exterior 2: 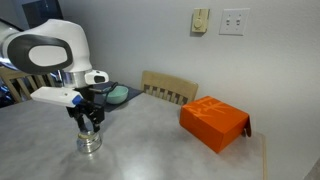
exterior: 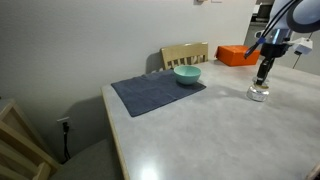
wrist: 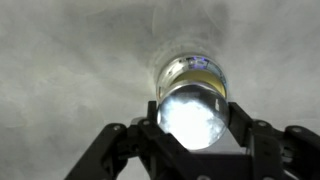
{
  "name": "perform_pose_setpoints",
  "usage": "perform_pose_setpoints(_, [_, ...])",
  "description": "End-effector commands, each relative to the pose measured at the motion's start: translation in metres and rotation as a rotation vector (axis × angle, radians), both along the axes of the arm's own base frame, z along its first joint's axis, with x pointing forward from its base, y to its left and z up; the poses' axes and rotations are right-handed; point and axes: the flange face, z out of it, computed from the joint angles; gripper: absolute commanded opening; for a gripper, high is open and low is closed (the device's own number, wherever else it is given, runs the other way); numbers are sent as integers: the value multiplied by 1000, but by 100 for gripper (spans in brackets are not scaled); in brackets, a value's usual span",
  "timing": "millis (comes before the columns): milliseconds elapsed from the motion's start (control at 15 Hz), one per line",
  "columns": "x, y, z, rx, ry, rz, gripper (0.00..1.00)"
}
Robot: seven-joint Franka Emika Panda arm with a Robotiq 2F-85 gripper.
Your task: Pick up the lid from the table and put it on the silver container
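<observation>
My gripper (wrist: 195, 122) is shut on the lid (wrist: 193, 112), a round shiny disc that glares white between the two black fingers (wrist: 148, 122). Directly beneath it stands the silver container (wrist: 190, 68), whose rim peeks out past the lid's far edge. In both exterior views the gripper (exterior: 264, 74) (exterior 2: 88, 122) hangs straight down over the small metal container (exterior: 259, 94) (exterior 2: 90, 143) on the grey table. The fingers partly hide the lid there. Whether the lid rests on the rim I cannot tell.
A teal bowl (exterior: 187, 74) (exterior 2: 118, 94) sits on a dark mat (exterior: 150, 95). An orange box (exterior: 237, 55) (exterior 2: 213, 122) lies on the table near a wooden chair back (exterior: 185, 52) (exterior 2: 170, 88). The table's edge (exterior: 115, 135) runs past the mat.
</observation>
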Motion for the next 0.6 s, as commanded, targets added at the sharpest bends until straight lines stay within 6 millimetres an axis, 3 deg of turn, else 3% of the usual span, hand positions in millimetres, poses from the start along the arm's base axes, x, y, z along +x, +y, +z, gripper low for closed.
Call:
perform_pose_setpoints(0, [5, -3, -10, 3, 38, -12, 44])
perform_pose_setpoints(533, [0, -2, -16, 2, 54, -57, 44])
